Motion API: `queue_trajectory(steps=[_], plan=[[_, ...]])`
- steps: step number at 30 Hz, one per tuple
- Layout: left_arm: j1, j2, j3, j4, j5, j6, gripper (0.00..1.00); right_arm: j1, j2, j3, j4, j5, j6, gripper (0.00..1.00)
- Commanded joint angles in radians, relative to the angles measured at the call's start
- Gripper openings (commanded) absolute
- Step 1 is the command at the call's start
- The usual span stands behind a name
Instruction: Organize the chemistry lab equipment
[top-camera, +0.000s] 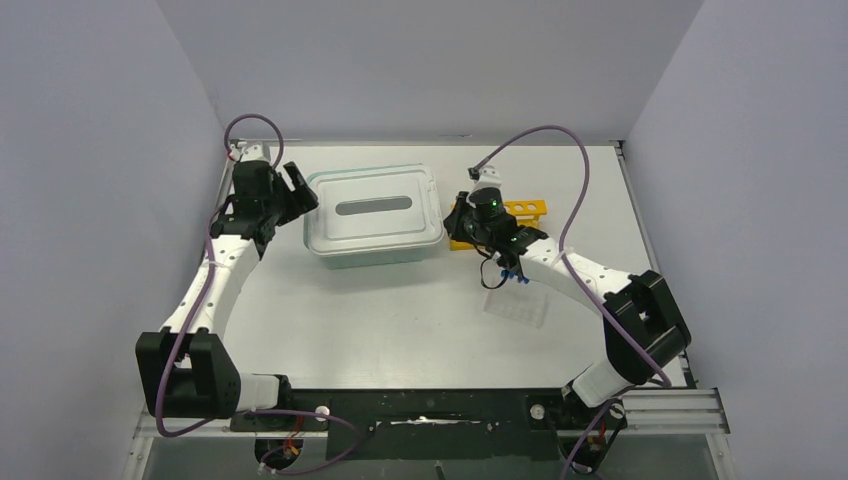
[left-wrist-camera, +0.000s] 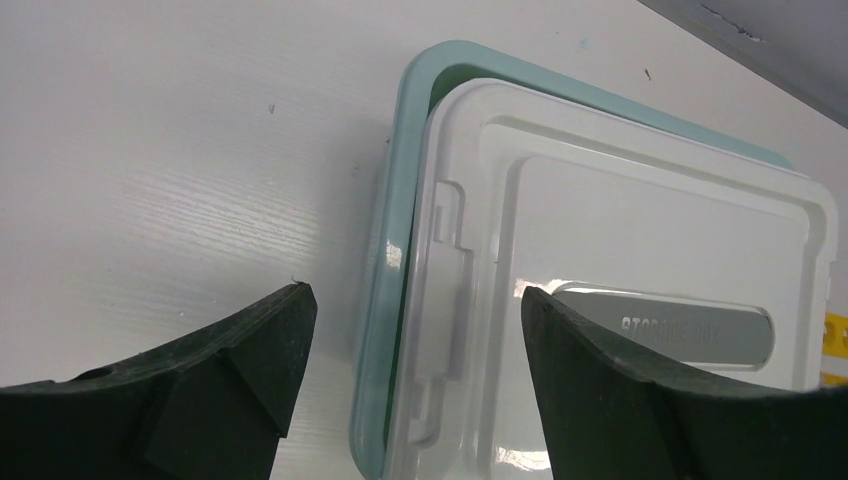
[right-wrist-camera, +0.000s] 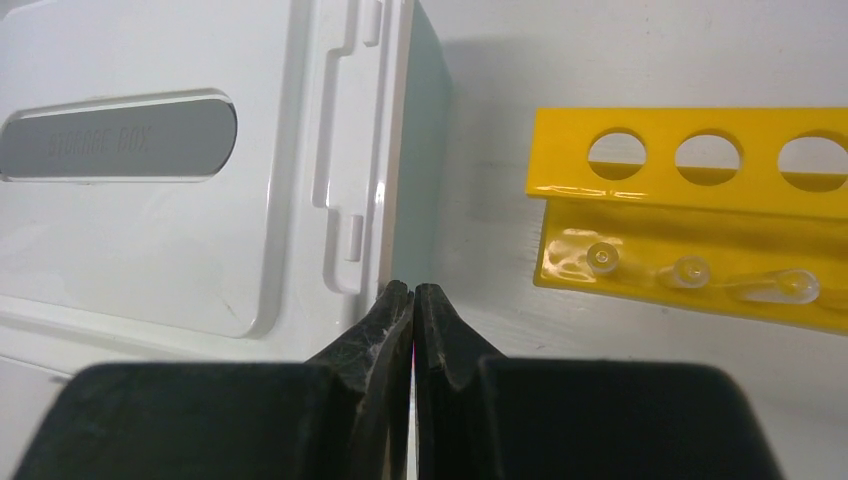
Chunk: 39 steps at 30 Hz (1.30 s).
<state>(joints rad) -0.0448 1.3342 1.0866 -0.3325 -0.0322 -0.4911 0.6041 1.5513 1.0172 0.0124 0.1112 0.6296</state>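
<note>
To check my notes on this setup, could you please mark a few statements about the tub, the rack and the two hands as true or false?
1. The white lid sits on the teal tub. True.
2. The left hand is shut. False: it is open, at the tub's left end.
3. The right hand is shut and holds nothing. True.
4. The yellow rack stands to the left of the tub. False: it stands to the tub's right.
5. The rack's holes are filled. False: the three holes seen from the right wrist are empty.
</note>
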Motion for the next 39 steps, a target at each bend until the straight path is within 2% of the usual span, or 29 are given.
queue_trajectory(steps=[1, 6, 10, 13, 15, 17, 20, 23, 25, 27, 29, 34, 39], plan=[[0.004, -0.029, -0.01, 0.068, 0.041, -0.005, 0.75, 0.007, -0.056, 0.024, 0.058, 0.026, -0.03, 0.02], [0.0, -0.09, -0.03, 0.097, 0.061, -0.01, 0.7, 0.007, -0.151, -0.01, 0.039, 0.081, -0.051, 0.04], [-0.02, -0.151, -0.026, 0.063, 0.058, -0.01, 0.5, 0.006, -0.196, -0.015, 0.036, 0.103, -0.087, 0.05], [-0.045, -0.221, -0.083, 0.064, 0.066, -0.029, 0.37, 0.004, -0.177, 0.015, 0.05, 0.078, -0.12, 0.05], [-0.062, -0.285, -0.136, 0.079, 0.073, -0.049, 0.23, -0.002, -0.143, 0.053, 0.053, 0.042, -0.135, 0.05], [-0.086, -0.356, -0.188, 0.111, 0.084, -0.076, 0.0, -0.006, -0.108, 0.084, 0.068, -0.006, -0.144, 0.04], [-0.147, -0.439, -0.236, 0.142, 0.106, -0.118, 0.0, -0.008, -0.06, 0.122, 0.094, -0.051, -0.147, 0.09], [-0.235, -0.483, -0.264, 0.148, 0.066, -0.143, 0.0, -0.01, -0.015, 0.17, 0.097, -0.071, -0.145, 0.12], [-0.283, -0.498, -0.3, 0.175, 0.035, -0.153, 0.0, -0.013, 0.003, 0.191, 0.101, -0.071, -0.145, 0.24], [-0.31, -0.495, -0.338, 0.194, 0.021, -0.164, 0.0, -0.02, 0.023, 0.214, 0.098, -0.079, -0.146, 0.43], [-0.326, -0.478, -0.363, 0.213, 0.028, -0.178, 0.0, -0.024, 0.045, 0.238, 0.085, -0.089, -0.15, 0.52], [-0.385, -0.439, -0.392, 0.252, 0.032, -0.196, 0.13, -0.026, 0.084, 0.267, 0.061, -0.081, -0.166, 0.59], [-0.404, -0.421, -0.388, 0.251, 0.031, -0.183, 0.16, -0.032, 0.114, 0.279, 0.056, -0.076, -0.166, 0.58]])
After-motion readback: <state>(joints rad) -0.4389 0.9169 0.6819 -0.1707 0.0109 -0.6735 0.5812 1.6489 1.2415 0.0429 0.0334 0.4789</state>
